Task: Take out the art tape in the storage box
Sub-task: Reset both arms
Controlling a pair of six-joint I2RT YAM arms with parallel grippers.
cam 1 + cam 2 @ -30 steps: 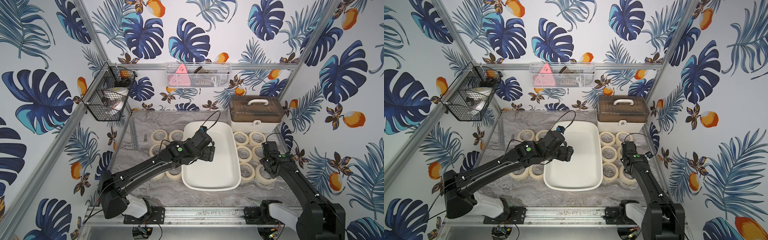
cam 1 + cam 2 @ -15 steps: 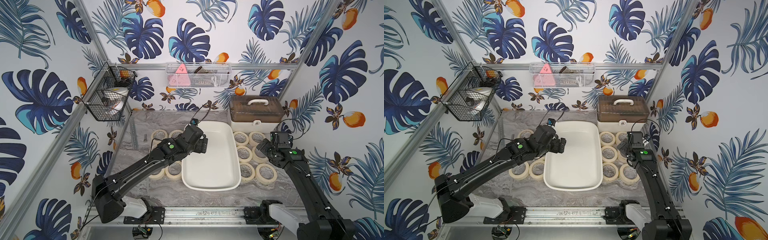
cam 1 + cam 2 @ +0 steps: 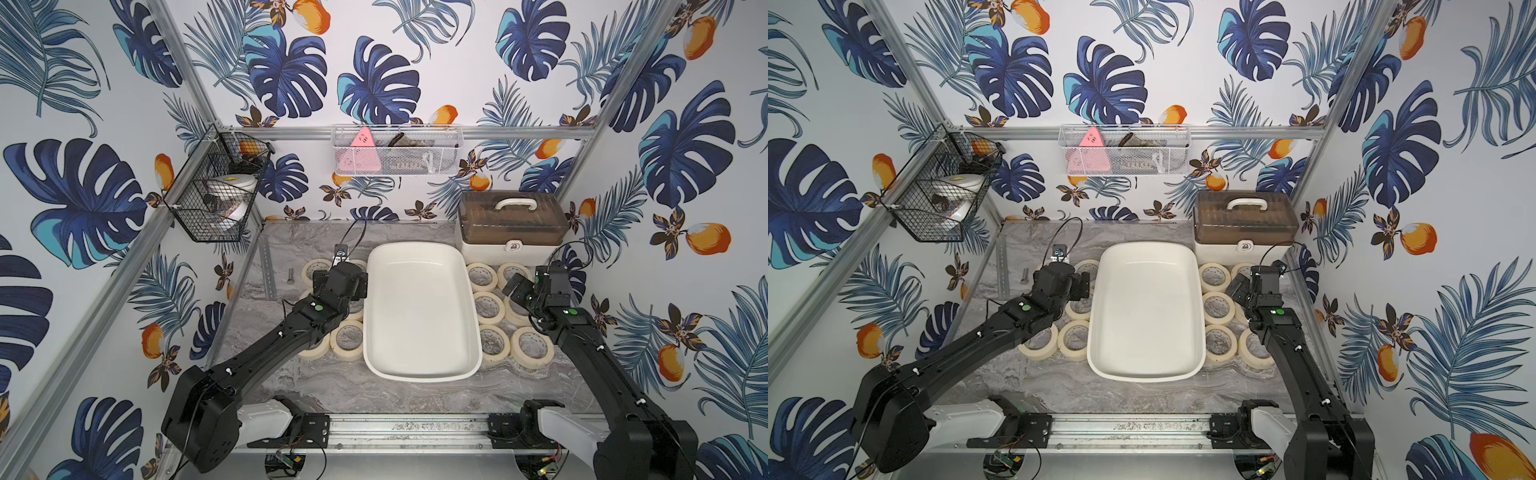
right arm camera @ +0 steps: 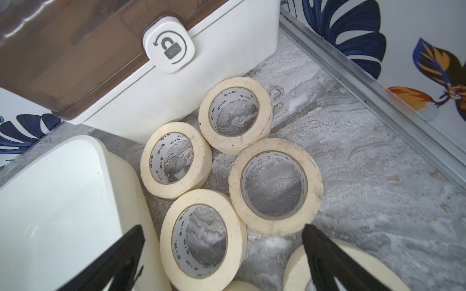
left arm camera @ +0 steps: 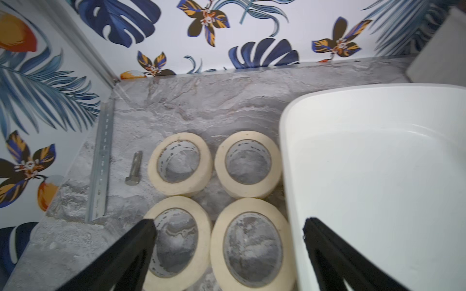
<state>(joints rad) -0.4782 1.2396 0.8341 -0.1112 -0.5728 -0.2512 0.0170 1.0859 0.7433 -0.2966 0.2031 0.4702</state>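
Observation:
The storage box [image 3: 419,307] [image 3: 1146,311], a shallow white tub, sits mid-table with nothing inside. Several cream art tape rolls lie flat on the marble on both sides of it in both top views. My left gripper [image 3: 340,276] [image 5: 228,221] hovers open over the left group of rolls [image 3: 349,341] [image 5: 248,163], right beside the tub's left wall, and holds nothing. My right gripper [image 3: 530,282] [image 4: 223,228] hangs open and empty above the right group [image 3: 532,347] [image 4: 274,184], between the tub and the right wall.
A cream case with a brown lid [image 3: 513,226] [image 4: 156,83] stands at the back right, touching the nearest rolls. A bolt [image 5: 133,167] and a metal rail [image 5: 102,163] lie by the left wall. A black wire basket [image 3: 216,195] and a white one [image 3: 397,151] hang on the walls.
My left gripper has swung left from over the storage box to above the rolls beside it. My right gripper has drawn up and toward the back from the right rolls.

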